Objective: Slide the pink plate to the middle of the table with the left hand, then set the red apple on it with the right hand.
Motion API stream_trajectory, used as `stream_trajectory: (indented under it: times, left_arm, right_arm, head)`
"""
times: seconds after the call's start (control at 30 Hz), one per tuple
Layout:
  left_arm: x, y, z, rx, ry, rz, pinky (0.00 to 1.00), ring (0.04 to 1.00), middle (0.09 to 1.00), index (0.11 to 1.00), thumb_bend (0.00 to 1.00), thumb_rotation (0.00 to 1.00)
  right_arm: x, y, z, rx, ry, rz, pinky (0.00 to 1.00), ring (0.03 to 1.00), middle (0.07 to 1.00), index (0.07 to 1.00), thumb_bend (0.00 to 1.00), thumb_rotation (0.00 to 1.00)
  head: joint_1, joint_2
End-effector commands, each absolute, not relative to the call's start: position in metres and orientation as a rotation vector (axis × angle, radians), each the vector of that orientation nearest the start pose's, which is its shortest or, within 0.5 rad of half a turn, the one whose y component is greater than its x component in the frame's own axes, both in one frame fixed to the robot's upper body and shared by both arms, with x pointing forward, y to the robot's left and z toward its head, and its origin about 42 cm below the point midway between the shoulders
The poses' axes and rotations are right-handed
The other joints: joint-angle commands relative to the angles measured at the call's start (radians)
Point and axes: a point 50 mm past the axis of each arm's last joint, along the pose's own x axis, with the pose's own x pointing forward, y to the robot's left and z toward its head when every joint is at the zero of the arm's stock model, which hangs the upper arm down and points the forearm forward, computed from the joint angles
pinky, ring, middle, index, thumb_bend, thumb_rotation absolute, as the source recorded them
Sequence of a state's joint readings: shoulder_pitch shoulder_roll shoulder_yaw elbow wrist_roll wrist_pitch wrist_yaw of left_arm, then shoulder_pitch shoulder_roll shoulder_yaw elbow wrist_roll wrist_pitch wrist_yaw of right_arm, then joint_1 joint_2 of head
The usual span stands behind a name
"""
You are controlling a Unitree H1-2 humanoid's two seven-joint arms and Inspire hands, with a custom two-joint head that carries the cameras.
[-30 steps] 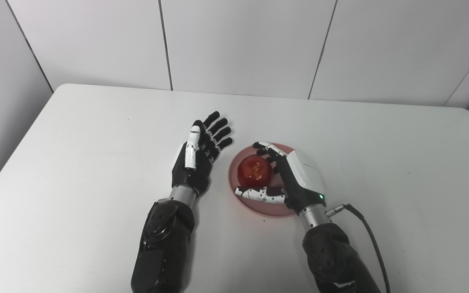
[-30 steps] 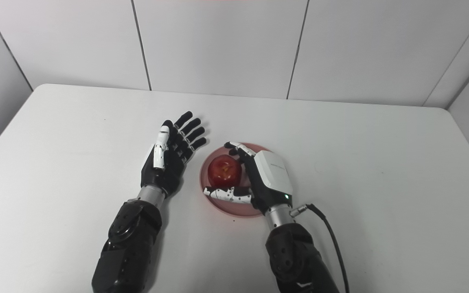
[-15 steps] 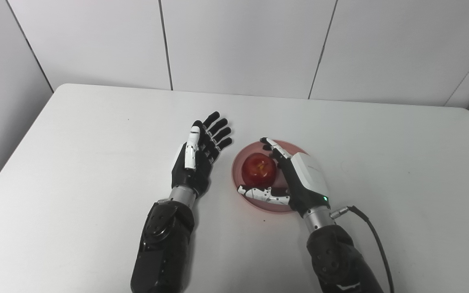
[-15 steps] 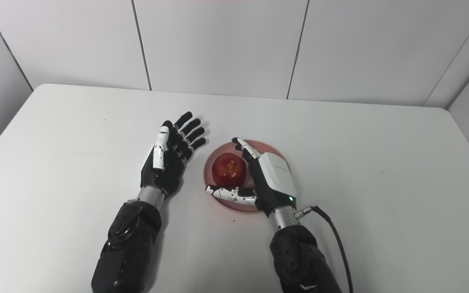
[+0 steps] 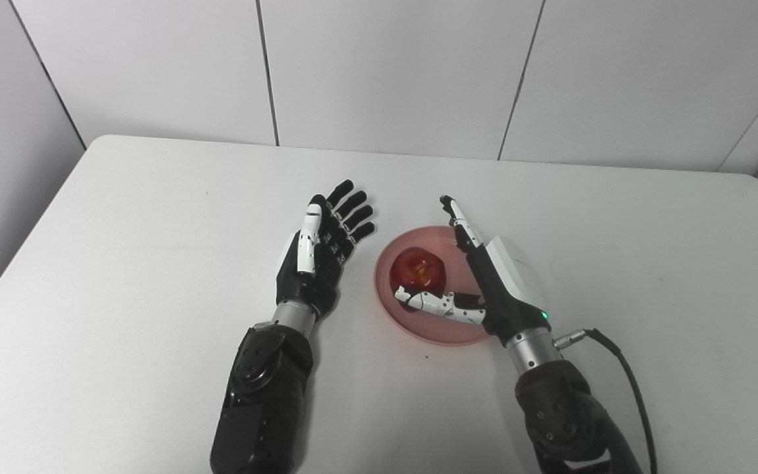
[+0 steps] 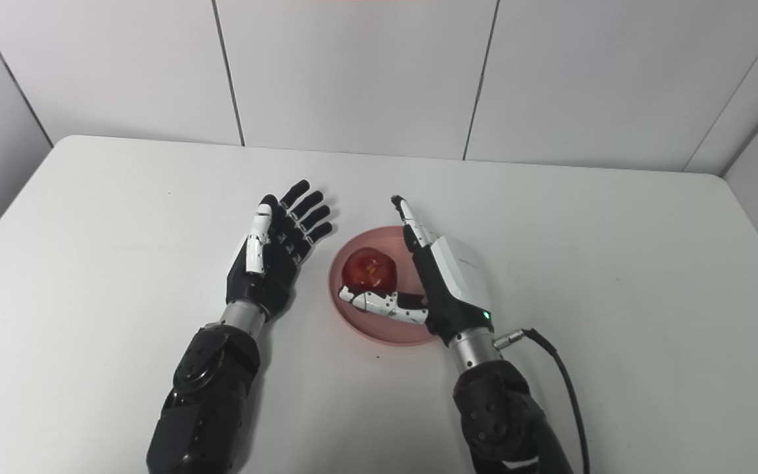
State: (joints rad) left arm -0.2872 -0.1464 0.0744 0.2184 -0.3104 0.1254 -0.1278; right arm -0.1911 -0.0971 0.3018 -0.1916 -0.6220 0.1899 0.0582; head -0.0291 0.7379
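White table (image 5: 155, 217) holds pink plate (image 5: 431, 332) with red apple (image 5: 418, 269).

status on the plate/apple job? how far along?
Done: the pink plate sits near mid-table and the red apple rests on it. In hand: the right hand is open beside the apple, fingers straightened past the plate's far rim, thumb close to the fruit. The left hand lies open, palm up, left of the plate. Left: only pulling the right hand clear.
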Motion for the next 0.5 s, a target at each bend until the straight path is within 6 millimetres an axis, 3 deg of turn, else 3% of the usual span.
stream_trajectory:
  times: [0.0,0.23,0.47]
  left_arm:
    - [0.354,0.146,0.086,-0.450,0.219,-0.151,0.82,0.847,0.849,0.833,0.34,1.00]
    - [0.353,0.146,0.085,-0.449,0.216,-0.146,0.81,0.848,0.845,0.826,0.35,1.00]
    - [0.353,0.148,0.084,-0.470,0.222,-0.141,0.82,0.841,0.844,0.826,0.35,1.00]
  right_arm:
    - [0.323,-0.145,0.208,-0.690,-0.360,0.194,0.82,0.914,0.966,0.992,1.00,0.69]
    - [0.322,-0.150,0.220,-0.606,-0.387,0.176,0.82,0.919,0.964,0.980,1.00,0.70]
    - [0.320,-0.166,0.233,-0.584,-0.426,0.065,0.91,0.953,0.970,0.994,1.00,0.74]
  head:
    - [0.000,0.000]
    - [-0.010,-0.007]
    - [-0.036,-0.021]
